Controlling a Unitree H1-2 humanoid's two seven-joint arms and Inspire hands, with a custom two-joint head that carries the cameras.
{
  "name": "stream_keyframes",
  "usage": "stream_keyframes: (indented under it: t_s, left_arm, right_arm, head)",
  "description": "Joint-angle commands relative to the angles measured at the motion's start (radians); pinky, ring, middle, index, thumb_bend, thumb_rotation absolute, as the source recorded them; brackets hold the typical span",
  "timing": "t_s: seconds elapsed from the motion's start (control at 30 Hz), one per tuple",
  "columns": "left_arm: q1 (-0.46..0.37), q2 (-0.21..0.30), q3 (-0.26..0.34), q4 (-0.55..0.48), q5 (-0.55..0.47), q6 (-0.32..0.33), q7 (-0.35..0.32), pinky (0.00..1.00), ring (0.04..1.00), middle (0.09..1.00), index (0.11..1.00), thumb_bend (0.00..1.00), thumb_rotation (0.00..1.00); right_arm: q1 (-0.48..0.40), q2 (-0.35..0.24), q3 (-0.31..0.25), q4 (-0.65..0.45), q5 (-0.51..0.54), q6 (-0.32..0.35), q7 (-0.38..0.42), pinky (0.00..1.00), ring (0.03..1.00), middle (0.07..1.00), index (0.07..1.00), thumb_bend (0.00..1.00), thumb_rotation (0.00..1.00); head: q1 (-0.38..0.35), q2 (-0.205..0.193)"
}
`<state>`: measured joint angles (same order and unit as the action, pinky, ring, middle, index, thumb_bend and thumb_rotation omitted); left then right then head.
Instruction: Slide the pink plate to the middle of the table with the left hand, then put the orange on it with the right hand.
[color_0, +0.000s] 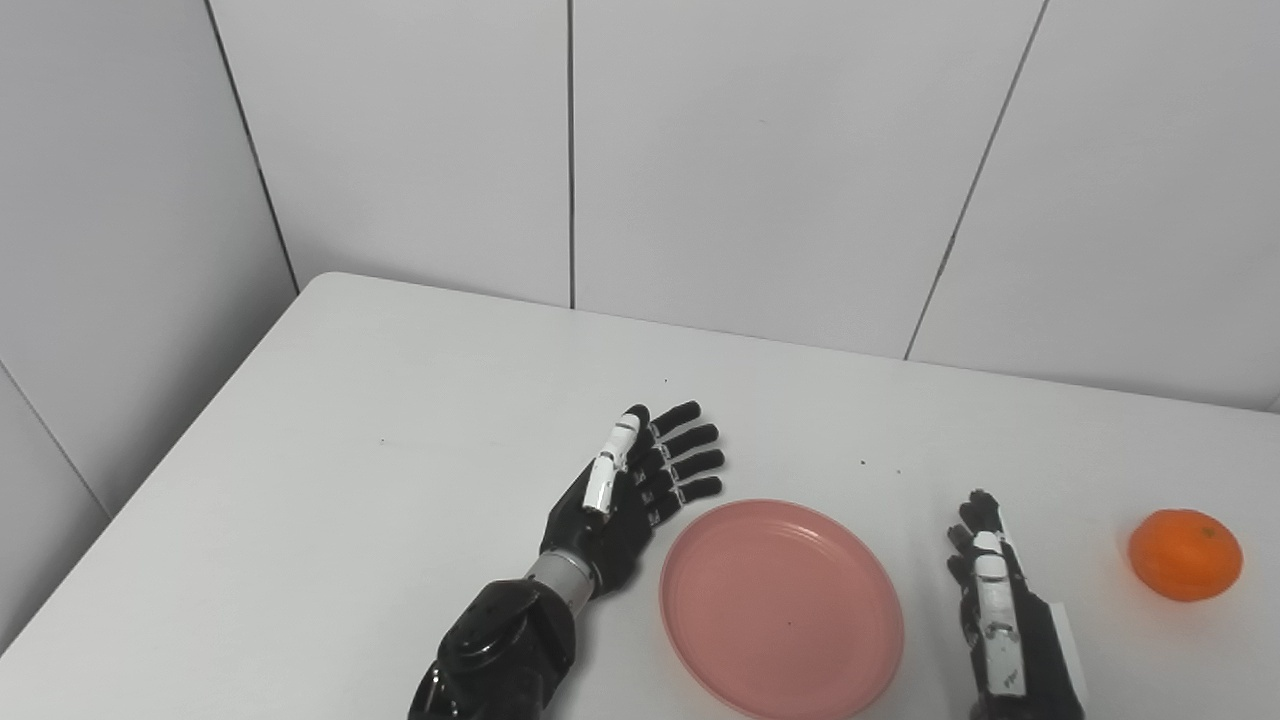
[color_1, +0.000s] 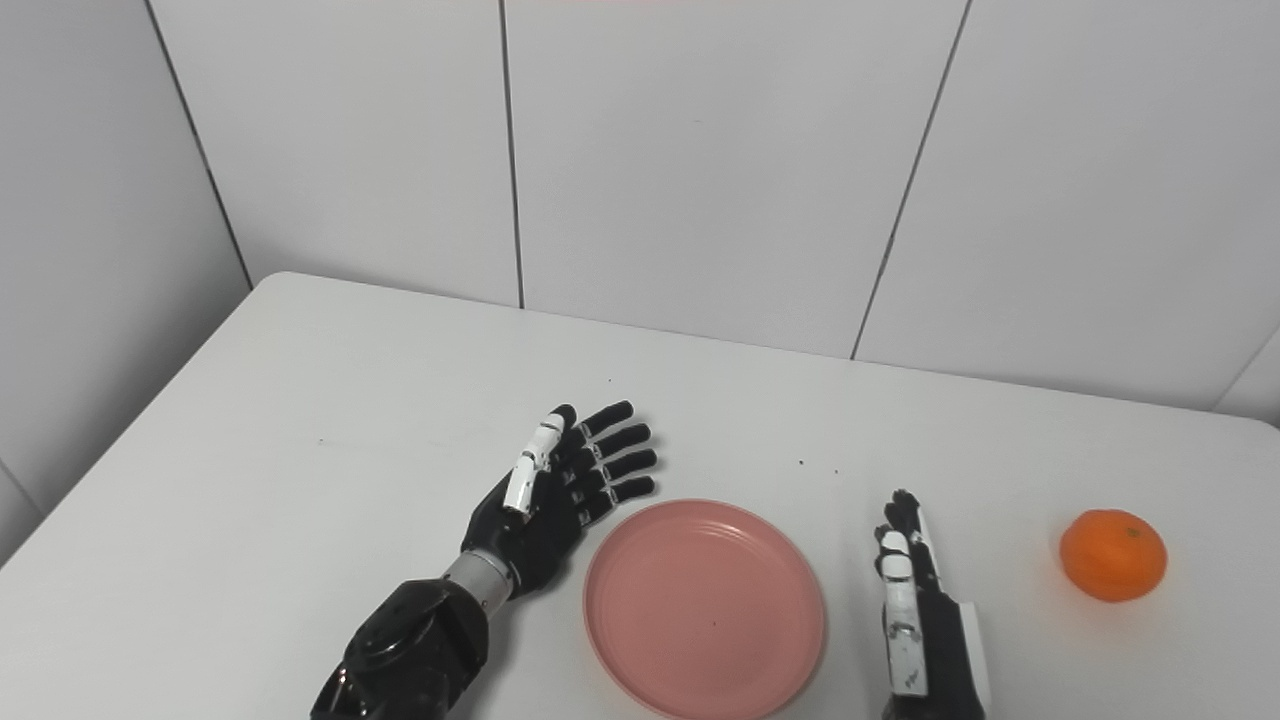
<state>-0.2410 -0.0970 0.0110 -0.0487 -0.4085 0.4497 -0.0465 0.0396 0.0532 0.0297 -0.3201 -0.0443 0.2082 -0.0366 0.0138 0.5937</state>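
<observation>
Backing the white bench (color_0: 330, 470) are pale wall panels (color_0: 760, 150). Its pink plate (color_0: 781, 608) sits near-centre, between left hand (color_0: 630, 490), fingers (color_0: 690, 440) spread, and empty, straight-fingered right hand (color_0: 995, 600); the orange (color_0: 1185, 555) lies far right.

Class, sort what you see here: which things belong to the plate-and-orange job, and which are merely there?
Belong to the job:
round pink plastic plate
round orange fruit
open black left hand
open black right hand

Merely there:
white table
grey panelled wall
</observation>
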Motion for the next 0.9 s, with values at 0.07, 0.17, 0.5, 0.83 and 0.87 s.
stream_keyframes:
  t_s: [0.07, 0.17, 0.5, 0.83, 0.87]
  left_arm:
    - [-0.003, 0.004, 0.013, -0.012, 0.004, -0.041, -0.023, 0.77, 0.791, 0.801, 0.798, 0.36, 1.00]
    - [-0.001, 0.010, 0.019, -0.011, 0.007, -0.043, -0.029, 0.77, 0.798, 0.807, 0.803, 0.36, 1.00]
    - [0.018, 0.004, 0.031, -0.013, 0.002, -0.026, -0.036, 0.77, 0.797, 0.805, 0.801, 0.35, 1.00]
    - [0.032, 0.016, 0.039, 0.002, -0.012, -0.026, -0.064, 0.77, 0.792, 0.804, 0.803, 0.34, 1.00]
    - [0.034, 0.018, 0.043, 0.003, -0.017, -0.026, -0.070, 0.77, 0.793, 0.805, 0.804, 0.33, 1.00]
  right_arm:
    - [-0.050, -0.039, -0.014, -0.051, -0.037, -0.083, -0.005, 0.97, 0.953, 0.961, 0.958, 0.28, 1.00]
    - [-0.067, -0.059, -0.026, -0.084, -0.057, -0.051, -0.007, 0.97, 0.955, 0.963, 0.958, 0.29, 1.00]
    - [-0.112, -0.147, -0.059, -0.167, -0.197, 0.041, -0.001, 0.89, 0.921, 0.944, 0.938, 0.43, 0.95]
    - [-0.149, -0.239, -0.086, -0.213, -0.409, 0.074, -0.017, 0.85, 0.905, 0.924, 0.927, 0.64, 0.81]
    - [-0.153, -0.241, -0.092, -0.219, -0.420, 0.078, -0.018, 0.84, 0.894, 0.915, 0.923, 0.67, 0.77]
  head:
    - [-0.028, 0.003]
    - [-0.043, 0.003]
    - [-0.134, 0.009]
    - [-0.186, -0.004]
    - [-0.196, -0.007]
